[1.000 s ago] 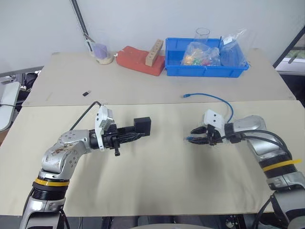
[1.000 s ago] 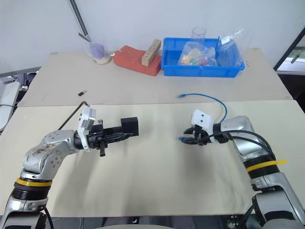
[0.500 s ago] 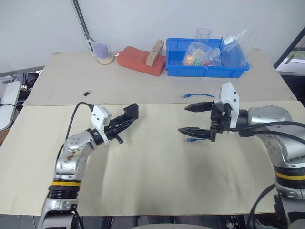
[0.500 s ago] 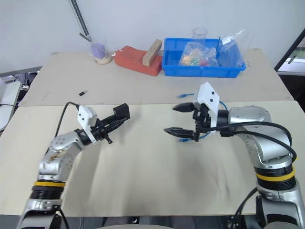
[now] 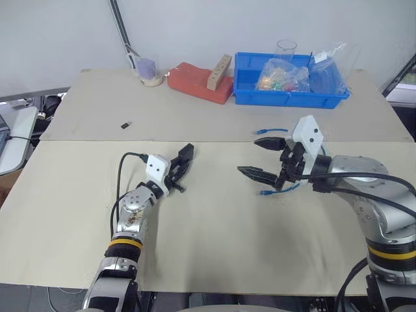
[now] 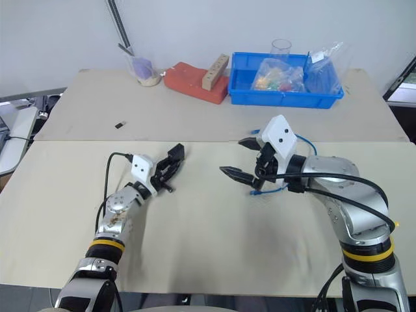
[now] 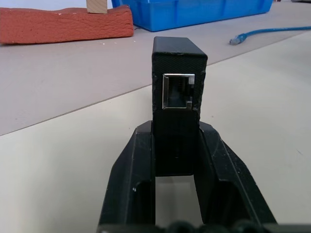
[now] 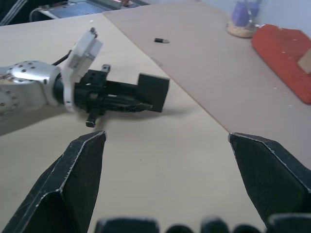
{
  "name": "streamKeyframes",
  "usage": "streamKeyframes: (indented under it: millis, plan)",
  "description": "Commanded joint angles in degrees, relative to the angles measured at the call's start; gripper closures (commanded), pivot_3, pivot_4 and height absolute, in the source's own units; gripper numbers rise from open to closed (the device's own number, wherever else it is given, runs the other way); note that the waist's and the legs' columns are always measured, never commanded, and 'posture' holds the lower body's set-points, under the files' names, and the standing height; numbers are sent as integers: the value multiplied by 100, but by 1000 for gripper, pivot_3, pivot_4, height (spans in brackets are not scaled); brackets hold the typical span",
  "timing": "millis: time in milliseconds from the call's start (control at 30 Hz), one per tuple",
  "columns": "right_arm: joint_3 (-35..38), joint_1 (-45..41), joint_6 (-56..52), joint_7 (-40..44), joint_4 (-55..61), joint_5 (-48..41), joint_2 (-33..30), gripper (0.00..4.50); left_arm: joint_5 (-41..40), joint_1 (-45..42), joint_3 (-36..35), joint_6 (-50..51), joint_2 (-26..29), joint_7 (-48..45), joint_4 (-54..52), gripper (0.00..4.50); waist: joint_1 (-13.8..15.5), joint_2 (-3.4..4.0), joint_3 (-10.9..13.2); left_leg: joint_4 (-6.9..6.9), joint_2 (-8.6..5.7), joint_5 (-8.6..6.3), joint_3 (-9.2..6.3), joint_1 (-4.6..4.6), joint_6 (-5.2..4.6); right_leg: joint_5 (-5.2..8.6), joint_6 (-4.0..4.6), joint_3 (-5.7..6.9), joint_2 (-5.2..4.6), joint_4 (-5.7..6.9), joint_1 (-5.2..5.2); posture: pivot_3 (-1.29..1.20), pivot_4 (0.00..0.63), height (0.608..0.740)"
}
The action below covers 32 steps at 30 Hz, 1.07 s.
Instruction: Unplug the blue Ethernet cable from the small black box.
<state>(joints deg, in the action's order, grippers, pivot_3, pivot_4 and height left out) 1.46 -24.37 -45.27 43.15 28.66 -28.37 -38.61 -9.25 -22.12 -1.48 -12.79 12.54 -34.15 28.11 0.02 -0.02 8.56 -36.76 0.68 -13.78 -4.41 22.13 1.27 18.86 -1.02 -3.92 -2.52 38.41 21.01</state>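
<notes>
Now the cord is out, we set the box down cleanly

Across the pale desk (image 5: 214, 260) our two arms face each other, well apart. Far back stand a blue bin (image 5: 286, 99) and a red block (image 5: 195, 78), both clear of the work.

Our right jaws are spread wide and hold nothing. They hang above the desk, pointing toward the left arm. The blue Ethernet cable (image 7: 236, 40) lies loose on the desk on the right side. One plug end rests near the seam between the two boards, and the other curls round just below the right jaws. Part of the cord is hidden behind that arm.

Our left jaws are pinching the small black box (image 7: 177, 58), one finger on each side of it, low over the desk near the middle. Its port faces back toward the wrist and is empty, so we judge the unplugging itself done.

What remains, as we read it, is to let go tidily:

- Bring the box down until it rests on the desk before parting the left jaws, so it does not drop or tip.
- Draw the arm straight back along its own line, so neither finger drags the box.
- Lift the right arm up and away, so that it does not snag the cord beneath it.
</notes>
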Motion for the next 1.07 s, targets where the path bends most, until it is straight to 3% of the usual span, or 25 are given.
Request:
streamKeyframes:
  millis: [33, 133, 167, 433, 567, 667, 833, 1067]
  plan:
    - [175, -16, 53, -95, 102, -100, 10, 0, -115, 75, -60, 9, -1, -67, 17, 1604, -15, 0, 0, 0, 0, 0, 0, 0, 0, 0, 0, 0, 1, 0, 0, 0, 150, 740]
    - [172, 56, 124, -77, 62, -93, -10, 0, -224, 208, -142, 209, 86, -116, -288, 179, -39, 0, 0, 0, 0, 0, 0, 0, 0, 0, 0, 0, 1, 1, 0, 0, 150, 740]
    - [179, 88, 145, -57, 54, -93, -27, 0, -276, 263, -171, 306, 122, -134, -427, 80, -53, 0, -1, 0, 1, 0, 0, 0, 0, 0, 0, 0, 1, 1, 0, 0, 150, 740]
    - [275, 254, 392, 227, -249, -61, -242, 0, -994, 1171, -395, 1780, 1172, -734, -2639, 80, -166, -1, 1, 10, 15, -1, -5, -8, -1, 0, 0, 0, 14, 9, 2, 0, 150, 740]
    - [321, 284, 463, 417, -420, -65, -385, 0, -1496, 1521, -529, 2694, 1939, -1214, -3651, 80, -137, -1, 1, 10, 10, -1, -5, -9, -1, 0, 0, 0, 8, 3, -1, 0, 150, 740]
    - [540, 375, 442, 734, -426, -199, -693, 0, -1976, 1705, -943, 3486, 2883, -1720, -4272, 80, -136, -5, 4, 11, 11, -1, -4, -5, -1, 1, 0, -1, 8, -5, 0, 0, 150, 740]
    - [828, 420, 433, 1053, -488, -382, -1100, 0, -2222, 1659, -1400, 4214, 3875, -1893, -4680, 80, -128, -3, 5, 19, 13, -1, -2, -12, -2, 1, 0, 0, 8, -13, -2, 0, 150, 740]
    - [712, 375, 575, 958, -650, -236, -1006, 0, -2116, 1403, -1534, 4202, 4094, -1889, -4455, 80, -122, -3, 5, 26, 14, -1, 2, -11, -1, 1, 1, -1, 8, -25, -5, 0, 150, 740]
